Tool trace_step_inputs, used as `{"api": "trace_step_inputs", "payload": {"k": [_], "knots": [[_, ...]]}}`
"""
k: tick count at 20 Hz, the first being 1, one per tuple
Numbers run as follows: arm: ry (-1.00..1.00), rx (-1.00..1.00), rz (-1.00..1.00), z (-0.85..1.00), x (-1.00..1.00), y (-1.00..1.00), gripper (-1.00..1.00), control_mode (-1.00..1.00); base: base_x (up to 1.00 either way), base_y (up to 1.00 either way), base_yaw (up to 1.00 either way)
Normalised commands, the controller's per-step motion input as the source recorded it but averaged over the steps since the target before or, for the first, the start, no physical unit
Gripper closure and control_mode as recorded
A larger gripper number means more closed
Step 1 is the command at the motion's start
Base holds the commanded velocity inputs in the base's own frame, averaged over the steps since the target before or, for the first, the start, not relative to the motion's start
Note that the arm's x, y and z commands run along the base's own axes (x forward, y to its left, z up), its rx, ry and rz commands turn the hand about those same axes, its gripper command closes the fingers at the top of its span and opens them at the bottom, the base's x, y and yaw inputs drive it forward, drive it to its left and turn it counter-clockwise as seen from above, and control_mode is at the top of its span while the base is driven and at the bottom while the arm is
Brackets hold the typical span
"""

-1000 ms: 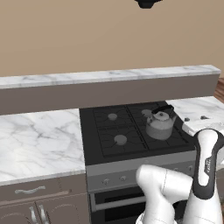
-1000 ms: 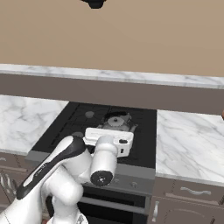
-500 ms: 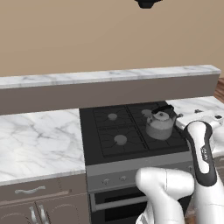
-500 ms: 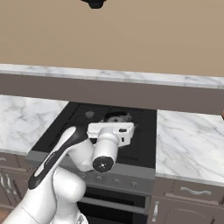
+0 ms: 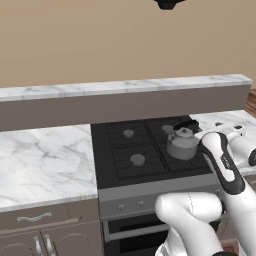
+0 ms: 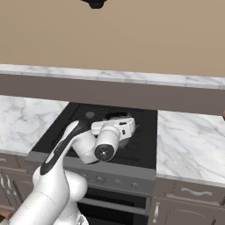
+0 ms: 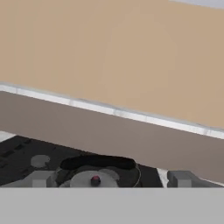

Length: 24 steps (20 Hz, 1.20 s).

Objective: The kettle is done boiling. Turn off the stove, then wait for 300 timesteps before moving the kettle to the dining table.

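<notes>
One kettle (image 5: 182,142) on one four-burner stove (image 5: 131,153); no writing legible; my gripper (image 7: 112,179) jaws spread wide apart

Rear wall (image 5: 100,45): plain tan, evenly lit. Raised ledge (image 5: 120,89): marble top over a taupe face, spanning the full width. Marble counter (image 5: 45,160) continues on both sides. Base cabinets (image 5: 45,235): taupe fronts with metal handles. 1 dark ceiling fixture (image 5: 170,4) at the top edge.
</notes>
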Motion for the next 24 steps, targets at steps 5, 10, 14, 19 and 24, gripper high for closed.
{"api": "trace_step_inputs", "payload": {"k": [5,10,14,19,24], "knots": [[0.07,-0.09,0.00,-0.16,0.28,-0.14,-1.00,-1.00,0.00,0.00,0.00],[0.02,-0.06,0.00,-0.02,0.24,-0.14,-1.00,-1.00,0.00,0.00,0.00],[0.00,-0.01,0.00,0.00,0.22,-0.08,-1.00,-1.00,0.00,0.00,0.00],[0.00,-0.01,0.01,-0.05,0.20,-0.04,-1.00,-1.00,0.00,0.00,0.00],[0.01,-0.02,0.02,-0.17,0.08,-0.02,-1.00,-1.00,0.00,0.00,0.00]]}}
